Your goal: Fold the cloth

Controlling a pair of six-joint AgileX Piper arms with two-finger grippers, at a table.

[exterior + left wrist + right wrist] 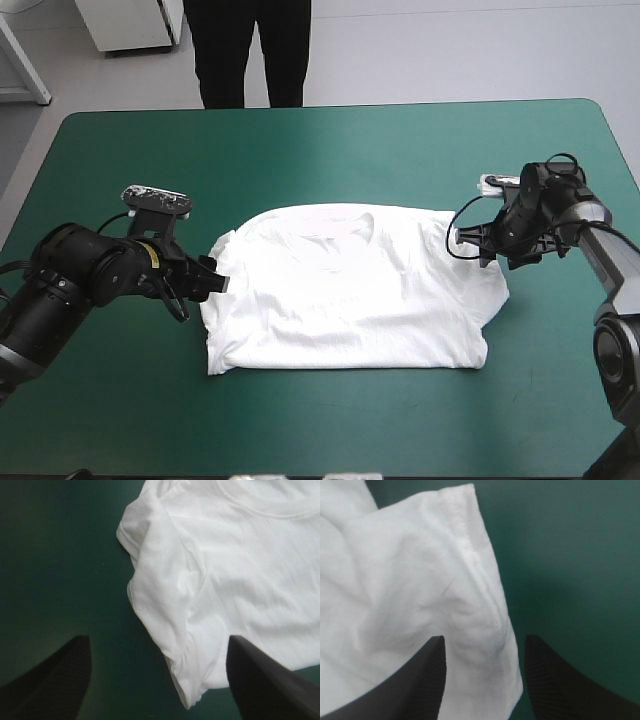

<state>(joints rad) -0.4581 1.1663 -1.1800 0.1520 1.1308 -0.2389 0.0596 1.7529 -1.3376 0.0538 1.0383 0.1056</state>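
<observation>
T-shirt (pixel 350 290): white, short-sleeved, spread flat at centre frame on the desk (pixel 330 140) with its teal-green cover, collar toward the far edge.
Left tool (pixel 212 283): black fingers spread, at the frame-left sleeve, whose edge lies between them.
Right tool (pixel 482 242): fingers spread, straddling the frame-right sleeve's hem.

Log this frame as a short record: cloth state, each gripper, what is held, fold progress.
Cloth: T-shirt, white, spread flat on the teal-green cover, collar toward the far edge
Left gripper: jaws open, standing to either side of the left sleeve edge
Right gripper: jaws open, standing to either side of the right sleeve hem
Held: nothing clamped
Fold progress: body not yet folded
</observation>
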